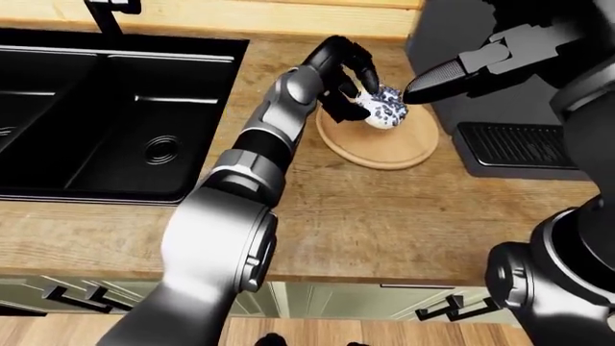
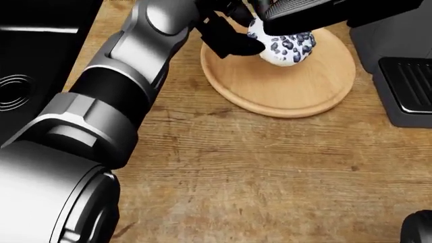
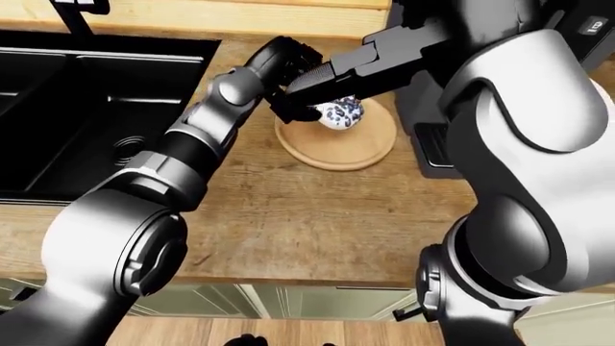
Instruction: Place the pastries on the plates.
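A white pastry with dark blue spots [image 2: 291, 48] sits low over the top part of a round wooden plate [image 2: 290, 93]; whether it touches the plate cannot be told. My left hand [image 1: 357, 92] reaches in from the left, its black fingers curled round the pastry's left side. My right hand [image 1: 444, 70] hangs just above and to the right of the pastry with its black fingers stretched out straight toward the left, holding nothing. In the head view that hand hides the pastry's top.
A black double sink [image 1: 115, 108] with a faucet [image 1: 107, 11] takes up the counter's left. A dark coffee machine with a ribbed drip tray [image 1: 514, 143] stands right beside the plate. The wooden counter's edge [image 1: 384, 270] runs along the bottom, cabinets beneath.
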`<state>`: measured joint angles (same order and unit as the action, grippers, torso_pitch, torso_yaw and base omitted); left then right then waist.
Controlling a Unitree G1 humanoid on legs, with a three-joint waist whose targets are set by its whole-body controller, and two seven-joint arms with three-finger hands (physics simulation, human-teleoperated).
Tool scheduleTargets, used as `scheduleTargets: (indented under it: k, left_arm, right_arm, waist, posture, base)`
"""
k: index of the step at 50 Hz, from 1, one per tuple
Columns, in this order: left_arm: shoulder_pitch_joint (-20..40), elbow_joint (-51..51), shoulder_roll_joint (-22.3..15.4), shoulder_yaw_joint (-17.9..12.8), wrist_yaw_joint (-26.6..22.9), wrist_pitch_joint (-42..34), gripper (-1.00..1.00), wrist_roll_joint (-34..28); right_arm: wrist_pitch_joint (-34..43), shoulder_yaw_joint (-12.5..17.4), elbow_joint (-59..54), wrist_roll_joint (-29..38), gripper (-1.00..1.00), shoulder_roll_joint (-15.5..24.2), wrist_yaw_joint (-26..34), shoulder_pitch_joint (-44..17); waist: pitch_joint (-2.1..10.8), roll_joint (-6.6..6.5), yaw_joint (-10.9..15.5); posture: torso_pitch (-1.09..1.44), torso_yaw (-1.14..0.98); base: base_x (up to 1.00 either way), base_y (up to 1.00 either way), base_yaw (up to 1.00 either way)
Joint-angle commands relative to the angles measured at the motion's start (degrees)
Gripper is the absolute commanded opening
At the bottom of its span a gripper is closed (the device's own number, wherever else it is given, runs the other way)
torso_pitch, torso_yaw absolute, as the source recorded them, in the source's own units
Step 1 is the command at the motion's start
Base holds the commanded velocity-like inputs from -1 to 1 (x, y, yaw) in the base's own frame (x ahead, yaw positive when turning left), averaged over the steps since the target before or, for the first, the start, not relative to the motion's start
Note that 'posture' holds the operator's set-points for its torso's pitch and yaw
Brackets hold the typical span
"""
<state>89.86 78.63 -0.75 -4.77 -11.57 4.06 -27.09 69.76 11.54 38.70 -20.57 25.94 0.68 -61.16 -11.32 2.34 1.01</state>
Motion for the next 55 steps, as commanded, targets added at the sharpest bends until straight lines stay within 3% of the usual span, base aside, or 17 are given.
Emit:
scheduleTargets:
  k: [1, 4, 17, 29, 37, 46, 52, 54, 55]
  left_arm:
    - [2.58, -2.63, -0.68, -0.08, 0.41, 1.35, 0.44, 0.62]
    - [2.51, -2.64, -0.90, 0.04, 0.46, 1.09, 1.00, 0.66]
    - [2.60, -2.45, -3.44, -0.26, 1.80, 0.10, 1.00, -0.02]
    - [7.03, -3.84, -9.68, -4.65, 6.53, -2.33, 1.00, 7.33]
    - [9.28, -6.63, -12.81, -4.44, 7.77, -3.76, 1.00, 12.56]
    - [9.55, -14.28, -16.31, -2.91, 8.00, -8.65, 1.00, 16.90]
    - [5.17, -28.46, -18.20, -1.98, 6.73, -17.86, 1.00, 19.40]
    - [2.66, -35.22, -18.69, -1.54, 6.02, -22.39, 1.00, 19.74]
    - [1.24, -39.13, -19.05, -1.36, 5.74, -24.85, 1.00, 19.69]
  right_arm:
    - [-1.94, 0.57, 0.43, 0.66, 1.00, 0.62, -0.28, -1.49]
    - [-2.14, 0.30, 0.22, 0.89, 1.00, 0.47, -0.30, -1.64]
    - [-1.26, 0.93, 0.84, 0.88, 1.00, 0.50, -0.18, -1.90]
    - [-3.35, -0.05, -0.17, 1.72, 1.00, -0.62, -0.95, -0.77]
    - [-5.66, -0.86, -1.45, 3.62, 1.00, -1.46, -0.81, 0.93]
    - [-6.08, -0.74, -1.58, 5.30, 1.00, -2.95, -1.30, 2.78]
    - [-5.38, -0.90, -2.02, 6.59, 1.00, -3.29, -1.73, 3.79]
    - [-4.94, -1.08, -2.03, 6.89, 1.00, -3.47, -1.78, 3.45]
    - [-4.93, -1.06, -2.22, 7.05, 1.00, -3.66, -1.85, 3.35]
  waist:
    - [2.23, 0.25, 0.05]
    - [2.24, 0.25, 0.04]
    - [2.34, 0.18, -0.03]
    - [2.10, -0.31, -0.28]
    - [2.10, -0.67, -0.31]
    - [1.92, -0.99, -0.46]
    - [1.84, -1.24, -0.57]
    - [4.11, -1.61, -0.43]
    - [4.64, -1.76, -0.37]
  posture:
    - [0.25, 0.00]
    - [0.25, 0.00]
    - [0.25, 0.00]
    - [0.25, 0.00]
    - [0.25, 0.00]
    - [0.25, 0.00]
    - [0.25, 0.00]
    - [0.25, 0.00]
    - [0.25, 0.00]
  base:
    - [0.00, 0.00, 0.00]
    - [0.00, 0.00, 0.00]
    - [0.00, 0.00, 0.00]
    - [0.00, 0.00, 0.00]
    - [0.00, 0.00, 0.00]
    - [0.00, 0.00, 0.00]
    - [0.00, 0.00, 0.00]
    - [-0.22, 0.00, 0.00]
    - [-0.32, 0.00, 0.00]
